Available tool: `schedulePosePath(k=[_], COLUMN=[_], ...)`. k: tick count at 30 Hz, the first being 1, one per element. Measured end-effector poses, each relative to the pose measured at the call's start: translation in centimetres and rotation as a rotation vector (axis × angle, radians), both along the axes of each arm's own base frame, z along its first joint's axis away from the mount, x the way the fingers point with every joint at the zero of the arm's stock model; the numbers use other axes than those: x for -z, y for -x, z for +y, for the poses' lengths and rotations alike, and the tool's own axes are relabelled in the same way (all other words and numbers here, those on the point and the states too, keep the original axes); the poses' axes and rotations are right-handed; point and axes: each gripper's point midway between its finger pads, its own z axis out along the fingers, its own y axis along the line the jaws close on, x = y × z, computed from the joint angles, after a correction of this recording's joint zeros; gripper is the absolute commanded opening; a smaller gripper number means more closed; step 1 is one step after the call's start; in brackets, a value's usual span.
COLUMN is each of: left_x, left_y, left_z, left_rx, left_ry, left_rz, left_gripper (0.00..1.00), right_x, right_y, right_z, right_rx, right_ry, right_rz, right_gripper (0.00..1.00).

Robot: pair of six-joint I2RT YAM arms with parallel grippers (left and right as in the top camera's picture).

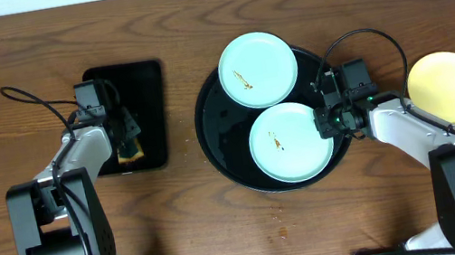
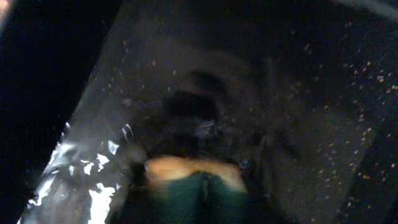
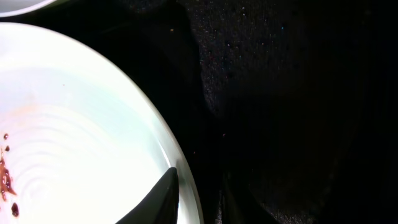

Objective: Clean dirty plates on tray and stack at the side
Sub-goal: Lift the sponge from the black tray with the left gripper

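Wooden table [image 1: 200, 242], two arms at work.
- Round tray [image 1: 225, 141]: centre of table; holds two plates.
- Far mint plate [image 1: 258, 69]: on round tray, brown smear, nothing touching it.
- Near mint plate [image 1: 287, 144]: on round tray, smeared. Right gripper [image 1: 329, 119] open around its right rim, finger either side.
- Yellow plate [image 1: 448, 88]: off tray, on table at right, no smear visible; judged cleaned.
- Left gripper [image 1: 127, 139]: over rectangular tray [image 1: 145, 95], apparently pressed onto sponge [image 2: 193, 180]; view blurred.
- Status: one of three aside; two left to wipe; no stack yet.
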Motion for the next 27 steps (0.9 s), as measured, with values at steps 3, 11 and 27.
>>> schedulePosePath(k=[3, 11, 27], left_x=[0.3, 0.5, -6.5], left_y=[0.0, 0.8, 0.0], left_z=[-0.2, -0.8, -1.2], left_rx=[0.006, 0.021, 0.059], left_ry=[-0.002, -0.016, -0.024], left_rz=[0.004, 0.051, -0.108], left_gripper=[0.74, 0.41, 0.07], right_x=[0.0, 0.0, -0.2], right_y=[0.0, 0.0, -0.2], right_z=[0.0, 0.1, 0.8], right_rx=[0.000, -0.002, 0.003], right_ry=[-0.001, -0.003, -0.052], right_rz=[0.000, 0.000, -0.002], right_gripper=[0.24, 0.16, 0.01])
